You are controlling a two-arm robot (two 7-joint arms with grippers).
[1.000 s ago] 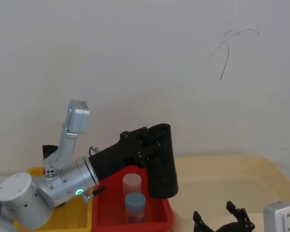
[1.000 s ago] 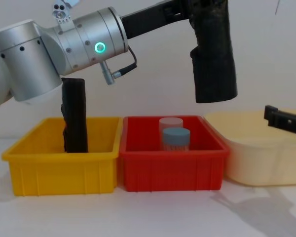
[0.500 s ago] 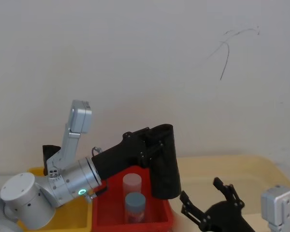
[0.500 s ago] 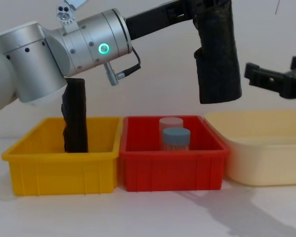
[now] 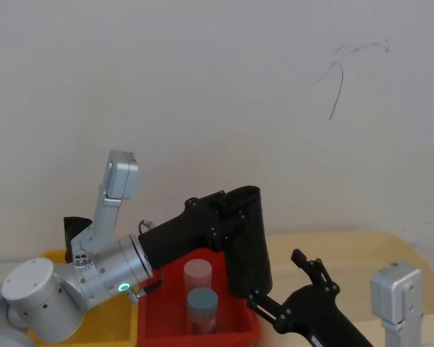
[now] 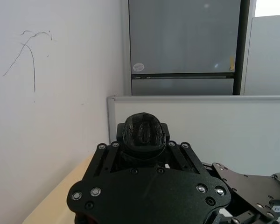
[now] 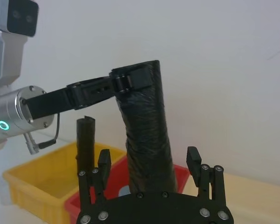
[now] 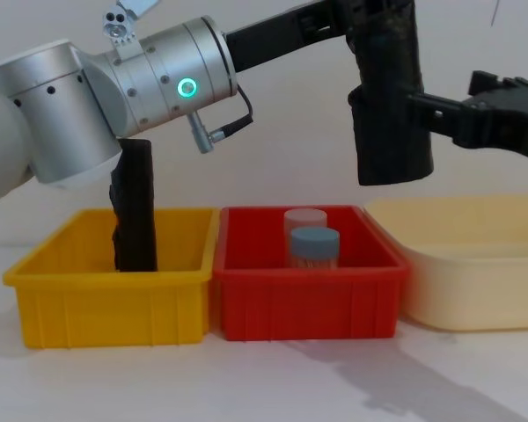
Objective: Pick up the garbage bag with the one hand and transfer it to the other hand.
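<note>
The garbage bag (image 8: 389, 105) hangs upright in the air above the red bin (image 8: 304, 299), well clear of its rim, and the handover is at the point where the receiving grip has to be set. Nearest the robot, the right gripper (image 7: 148, 161) is spread wide and holds nothing. Its fingers (image 7: 104, 162) stand on either side of the bag's lower half with room to spare, and I cannot tell whether either pad touches the plastic. To do this well, I judge it should centre the bag between the pads and reach in until they cover the full thickness. It should then close squarely on the firm middle of the roll, below the other clamp, because crinkled film can slide or crush if nipped at an edge. Farther along, the left gripper (image 5: 217, 220) is closed on the bag's upper end, the rounded top poking past its knuckles. It should let go only once the right side is firmly closed, opening straight apart so it does not drag the roll askew. A slip would drop the bag onto the blue-lidded jar (image 8: 313, 248) below. Off to the left, a second black roll (image 8: 134, 207) leans in the yellow bin (image 8: 114, 290) and plays no part here.
</note>
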